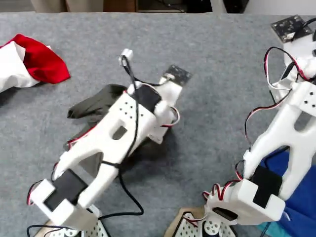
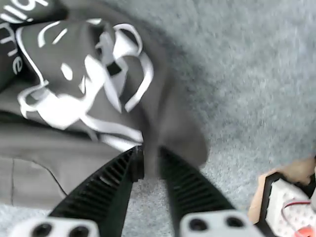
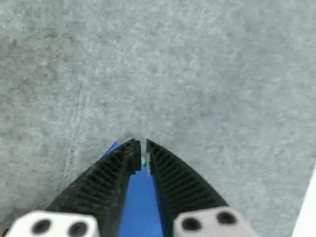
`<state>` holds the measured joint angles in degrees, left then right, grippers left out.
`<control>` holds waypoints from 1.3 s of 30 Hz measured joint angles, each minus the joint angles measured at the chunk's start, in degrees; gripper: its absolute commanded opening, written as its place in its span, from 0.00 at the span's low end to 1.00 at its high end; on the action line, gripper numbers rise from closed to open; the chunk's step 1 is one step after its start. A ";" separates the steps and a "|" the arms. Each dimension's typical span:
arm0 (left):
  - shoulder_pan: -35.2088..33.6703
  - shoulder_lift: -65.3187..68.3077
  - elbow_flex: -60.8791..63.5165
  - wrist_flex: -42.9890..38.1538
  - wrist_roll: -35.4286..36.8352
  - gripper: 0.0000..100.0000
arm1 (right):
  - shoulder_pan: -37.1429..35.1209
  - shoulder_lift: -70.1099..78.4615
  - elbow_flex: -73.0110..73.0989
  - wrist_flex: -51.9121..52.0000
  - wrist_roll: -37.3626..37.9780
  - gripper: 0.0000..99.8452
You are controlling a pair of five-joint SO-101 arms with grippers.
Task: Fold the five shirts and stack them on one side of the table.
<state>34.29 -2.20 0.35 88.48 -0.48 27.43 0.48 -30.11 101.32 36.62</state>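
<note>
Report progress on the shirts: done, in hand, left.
Done: a blue shirt lies by the right arm's base, apparently folded. In hand: the left claw pinches the dark shirt mid-table. Left: the red shirt and white shirt lie crumpled at the far left edge.

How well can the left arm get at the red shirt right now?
Probably not yet: the left gripper is shut on the dark shirt, so it must let go first. Otherwise only bare table lies between it and the red shirt.
</note>
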 measured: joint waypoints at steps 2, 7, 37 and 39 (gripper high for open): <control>-2.55 -1.76 0.09 1.76 3.60 0.29 | -0.09 0.00 -0.97 0.00 0.00 0.23; -11.25 -5.89 -5.27 7.74 8.97 0.28 | -6.07 0.00 -1.23 0.00 0.26 0.24; -90.73 -18.81 9.58 5.27 -9.76 0.28 | -73.67 28.13 5.45 -2.99 -7.65 0.22; -90.73 -18.81 9.58 5.27 -9.76 0.28 | -72.97 32.26 2.90 -3.16 -7.65 0.14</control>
<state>-56.44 -21.01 9.93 93.76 -10.24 -45.54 32.75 -27.21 98.15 28.97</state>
